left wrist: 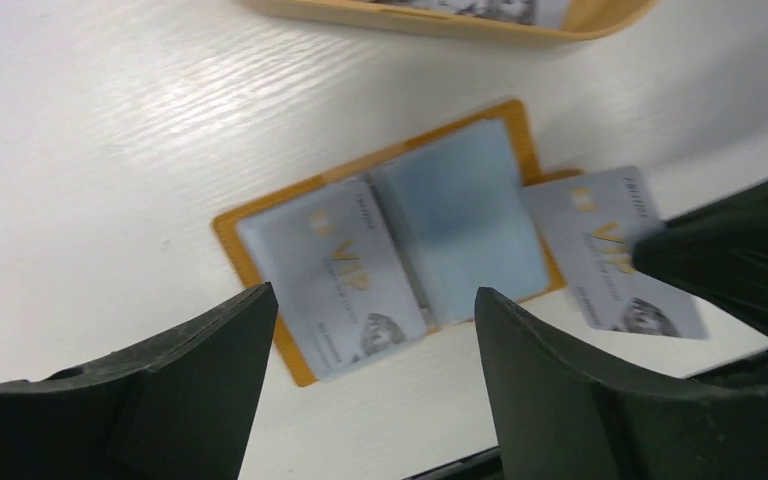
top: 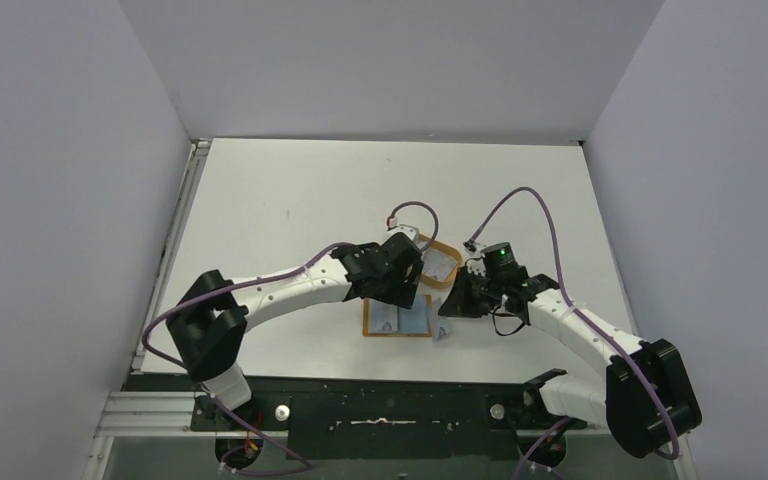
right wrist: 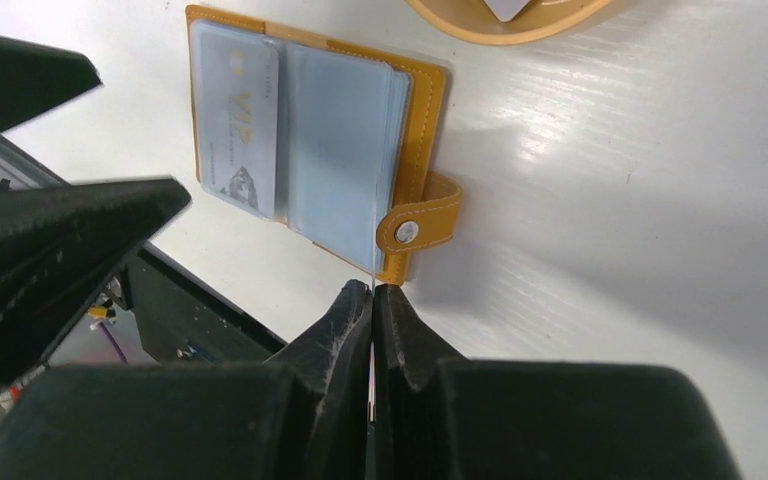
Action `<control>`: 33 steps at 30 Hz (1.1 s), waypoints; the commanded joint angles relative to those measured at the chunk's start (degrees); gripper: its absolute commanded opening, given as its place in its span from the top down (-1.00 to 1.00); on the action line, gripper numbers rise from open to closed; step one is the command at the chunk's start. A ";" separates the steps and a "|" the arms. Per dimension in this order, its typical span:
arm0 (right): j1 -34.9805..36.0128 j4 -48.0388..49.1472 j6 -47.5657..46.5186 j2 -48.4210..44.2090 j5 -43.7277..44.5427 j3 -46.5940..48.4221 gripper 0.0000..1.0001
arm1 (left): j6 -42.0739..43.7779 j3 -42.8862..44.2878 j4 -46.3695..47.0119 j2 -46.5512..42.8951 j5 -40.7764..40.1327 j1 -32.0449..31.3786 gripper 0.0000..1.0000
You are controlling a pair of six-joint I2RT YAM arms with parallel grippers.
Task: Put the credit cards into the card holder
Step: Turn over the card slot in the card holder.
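worktop (top: 290, 200): white; we see both arms reaching in over its near half.
card holder (right wrist: 420, 100): lies open and flat close to the middle of the worktop's near edge, orange-brown border up and clear inner pockets (right wrist: 345, 150) showing.
snap tab (right wrist: 425, 220): sticks out from the holder's edge on the side facing the right arm, stud up.
first credit card (right wrist: 240, 115): pale grey-blue with "vip" print, lying on the holder's half farthest from the tab; we cannot tell whether it is under the clear plastic.
second credit card (left wrist: 610, 250): the same print, outside the holder, just beside its tab edge and overlapping that edge a little.
left pincer (left wrist: 372, 300): fingers spread wide with nothing between them, hovering above the open holder.
right pincer (right wrist: 372, 295): fingers pressed together. from its own wrist we see a thin pale line running between them, and from the left wrist its dark tip sits on the second credit card's outer edge, so we read it as pinching that card.
tray (right wrist: 500, 35): oval, tan-rimmed, just beyond the holder toward the worktop's middle, with something pale and printed lying in it.
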 commanded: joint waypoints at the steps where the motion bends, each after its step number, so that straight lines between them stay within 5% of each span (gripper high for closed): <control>1: 0.41 4.43 -0.38 0.11 -0.63 -0.31 1.00 | 0.75 2.74 6.23 -0.15 11.61 -0.14 -0.32; 13: 0.37 5.54 0.17 1.43 -0.35 -1.72 1.00 | 0.78 4.68 10.42 8.70 21.61 2.55 0.14; 33: 0.26 6.00 -0.08 1.78 -0.78 -1.38 1.00 | -2.08 0.86 6.13 14.20 15.50 4.76 0.92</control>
